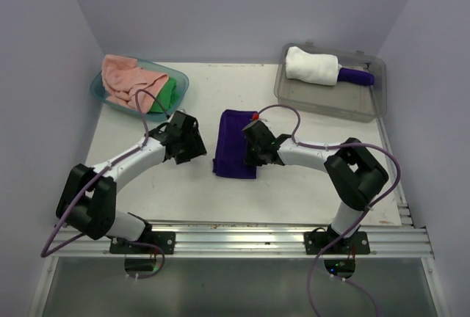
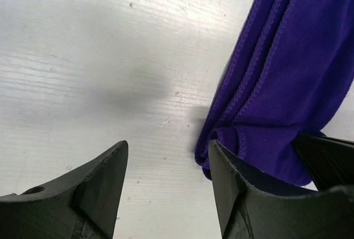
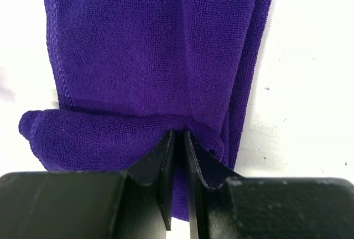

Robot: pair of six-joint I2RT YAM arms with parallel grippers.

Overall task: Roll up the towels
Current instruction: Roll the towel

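No writing, label, brand mark, number or sign could be read on the dark purple towel [image 1: 235,143], on the tabletop [image 1: 220,91], or anywhere else in the three views.

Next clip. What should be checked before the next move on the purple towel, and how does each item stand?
1. Right gripper shut on a fold of the purple towel: ok.
2. Left gripper open, holding nothing, beside the towel's edge: ok.
3. Purple towel lying as a folded strip on the table: ok.
4. Roll finished: not ok, only the held end is turned over.
5. Pink towel and green towel rolled: not ok, loose in the tub.
6. White towel rolled, in the tray: ok.
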